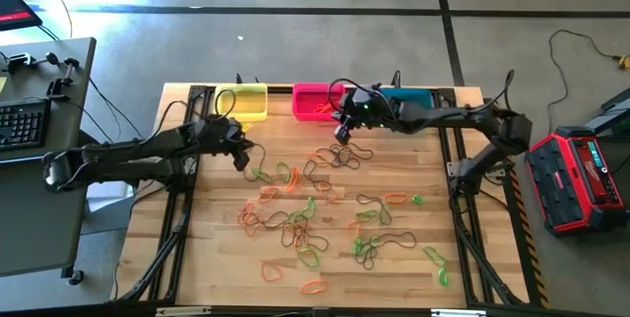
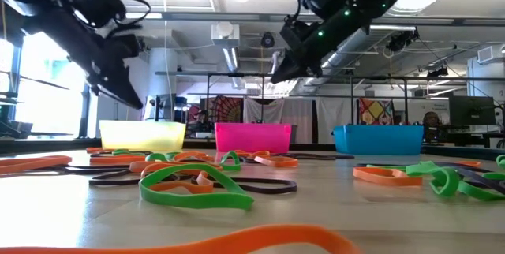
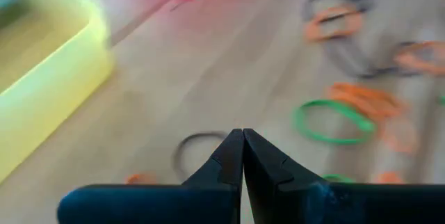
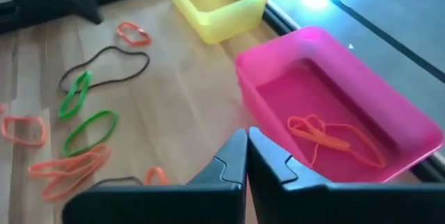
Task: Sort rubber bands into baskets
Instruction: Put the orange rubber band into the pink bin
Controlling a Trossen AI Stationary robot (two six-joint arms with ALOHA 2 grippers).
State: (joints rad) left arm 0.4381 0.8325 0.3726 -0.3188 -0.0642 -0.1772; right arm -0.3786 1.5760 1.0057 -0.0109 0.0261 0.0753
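Observation:
Many green, orange and dark rubber bands [image 1: 315, 209] lie flat and scattered over the middle of the wooden table. Three baskets stand along its far edge: yellow [image 1: 243, 100], pink [image 1: 317, 100] and teal [image 1: 406, 94], the teal one partly hidden by my right arm. Orange bands [image 4: 327, 137] lie in the pink basket [image 4: 334, 99]. My left gripper [image 1: 241, 157] is shut, above the table a little nearer than the yellow basket [image 3: 42, 78]; nothing shows between its fingers [image 3: 243, 137]. My right gripper [image 1: 343, 132] is shut and empty, above the table at the pink basket's near side [image 4: 247, 137].
The arm mounts stand on the table's left and right sides. Black frame rails [image 1: 463, 209] run along both sides. A desk with a keyboard [image 1: 25, 120] stands to the left, and a red case [image 1: 581, 179] lies on the floor to the right.

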